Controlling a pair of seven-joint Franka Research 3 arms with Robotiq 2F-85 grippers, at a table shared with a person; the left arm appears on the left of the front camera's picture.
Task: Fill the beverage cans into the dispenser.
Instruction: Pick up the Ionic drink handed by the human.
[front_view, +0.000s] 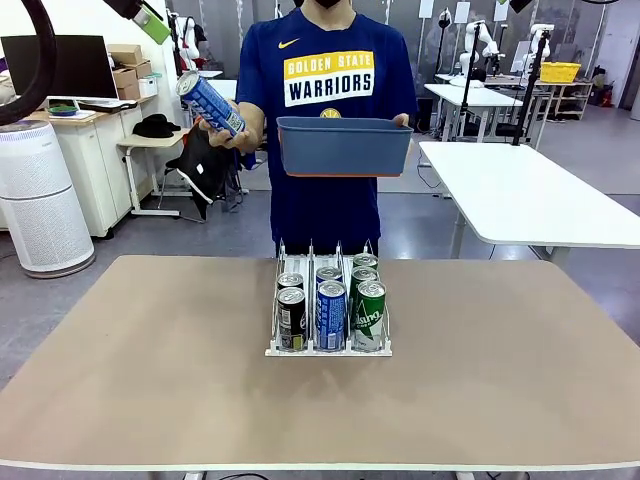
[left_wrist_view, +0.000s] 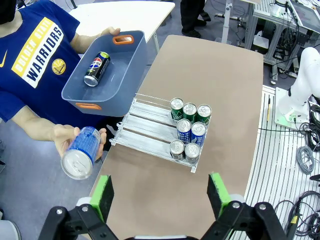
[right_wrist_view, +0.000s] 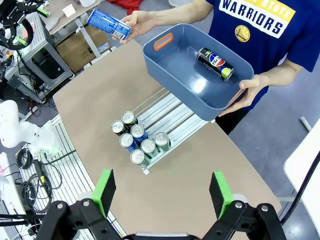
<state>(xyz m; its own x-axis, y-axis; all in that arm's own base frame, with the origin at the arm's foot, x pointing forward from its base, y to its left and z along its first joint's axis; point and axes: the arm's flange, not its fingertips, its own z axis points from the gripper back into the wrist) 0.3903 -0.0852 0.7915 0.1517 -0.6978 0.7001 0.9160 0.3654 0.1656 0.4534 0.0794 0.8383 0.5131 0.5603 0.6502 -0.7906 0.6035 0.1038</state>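
One broad tan tabletop (front_view: 150, 350) fills the foreground, and a person in a dark blue T-shirt (front_view: 330, 190) stands at its far edge. The person holds a dark blue rectangular plastic tub (front_view: 345, 150) with orange handle rims at chest height in one hand (right_wrist_view: 247, 95), well above the table. The small white wire dispenser (left_wrist_view: 145, 122) with three narrow lanes sits near the middle of the table, its open end toward the person.

The left gripper (left_wrist_view: 160, 195) hangs high over the table with its green-padded fingers spread wide, gripping nothing. The right gripper (right_wrist_view: 162, 189) is likewise fully spread and empty, also far above the rack.

Seven slim upright beverage cans crowd the dispenser's near end. These are two black cans (front_view: 291, 318) in the robot's left lane, two blue cans (front_view: 331, 314) in the middle and three green cans (front_view: 369, 314) in the right lane, though the rearmost green one is half hidden from the front.

A slim blue can with white lettering (front_view: 210, 103) is tilted in the person's other hand (left_wrist_view: 65, 137), out beside the tub. A black can with a red, white and blue emblem (right_wrist_view: 215, 63) lies on its side inside the tub.
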